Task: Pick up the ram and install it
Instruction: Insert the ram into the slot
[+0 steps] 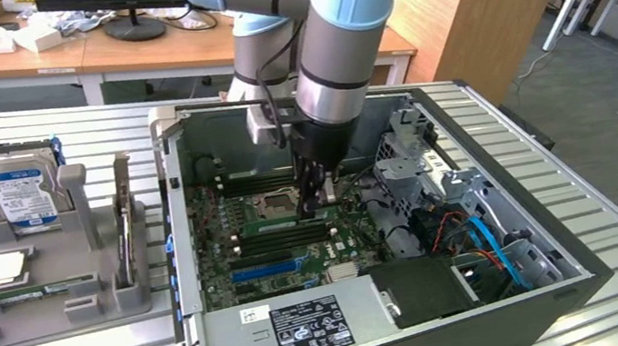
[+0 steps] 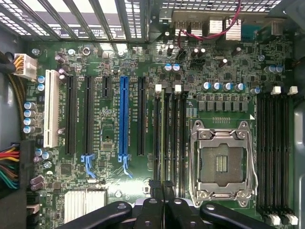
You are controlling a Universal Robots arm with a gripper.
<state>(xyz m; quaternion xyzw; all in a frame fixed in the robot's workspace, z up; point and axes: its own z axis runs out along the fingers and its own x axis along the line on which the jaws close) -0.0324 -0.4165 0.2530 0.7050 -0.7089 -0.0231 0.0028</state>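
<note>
Ram, a long narrow green circuit-board stick [image 1: 286, 223], set edgewise among black slots of the green motherboard [image 1: 227, 240], centre of exterior view; dark fingers [image 1: 312, 193] pressed together, tips at its right end.

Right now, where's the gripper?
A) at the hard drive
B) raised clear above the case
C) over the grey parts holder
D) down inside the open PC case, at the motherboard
D: in the exterior view the gripper is down inside the PC case, right at the motherboard; the grey holder and hard drive sit off to that view's left.
</note>
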